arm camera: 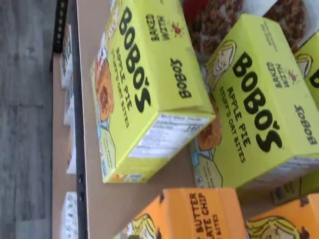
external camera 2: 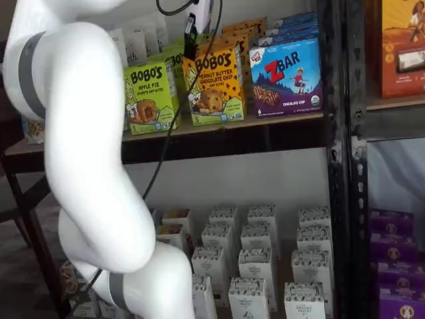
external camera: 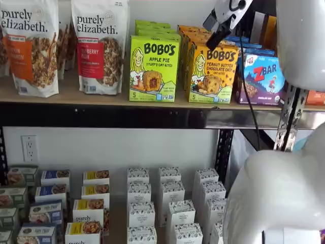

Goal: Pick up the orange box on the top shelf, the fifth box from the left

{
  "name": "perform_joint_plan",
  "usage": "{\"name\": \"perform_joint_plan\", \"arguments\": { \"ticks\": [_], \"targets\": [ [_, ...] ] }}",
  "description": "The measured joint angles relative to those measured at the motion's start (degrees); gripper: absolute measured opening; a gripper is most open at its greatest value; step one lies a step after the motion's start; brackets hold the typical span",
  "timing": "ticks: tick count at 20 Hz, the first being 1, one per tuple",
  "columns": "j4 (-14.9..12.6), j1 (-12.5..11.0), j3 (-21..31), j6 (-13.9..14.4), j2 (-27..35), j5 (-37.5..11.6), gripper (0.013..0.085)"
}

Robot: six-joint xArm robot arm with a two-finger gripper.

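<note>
So the orange box sits on the top shelf, front of its row, with the lime-green apple pie box just to its left and the blue ZBar box right beside it on the other side. In both shelf views it's upright, face out, the peanut butter chocolate chip label easy to read. It's upper middle of the frame in both.

The gripper hangs down from the top edge of a shelf view, white body with a black finger angled toward the upper left corner of the orange box, above it. I only get the fingers side-on in the pictures, so there's no visible gap to go by, but the jaws are spread as wide as they go and nothing is between them. In the other shelf view the black fingers show near the top, just over the same box, with a cable looping down past it.

Wrist view looks onto the shelf board: two apple pie boxes fill most of the frame, and the orange box pokes in with another orange carton beside it.

Lower level has rows of small white boxes. The white arm blocks a big chunk of the left side there.
</note>
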Motion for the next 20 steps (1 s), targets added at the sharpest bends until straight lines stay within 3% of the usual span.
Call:
{"name": "perform_joint_plan", "arguments": {
  "ticks": [5, 14, 20],
  "targets": [
    [-3.1, 1.2, 2.2, -0.6, -0.4, -3.2, 0.0850],
    [-6.4, 2.4, 1.6, -0.3, 0.9, -3.4, 0.0850],
    [-9.6, 2.8, -2.5, 0.2, 3.8, 1.6, 0.0850]
  ]
}}
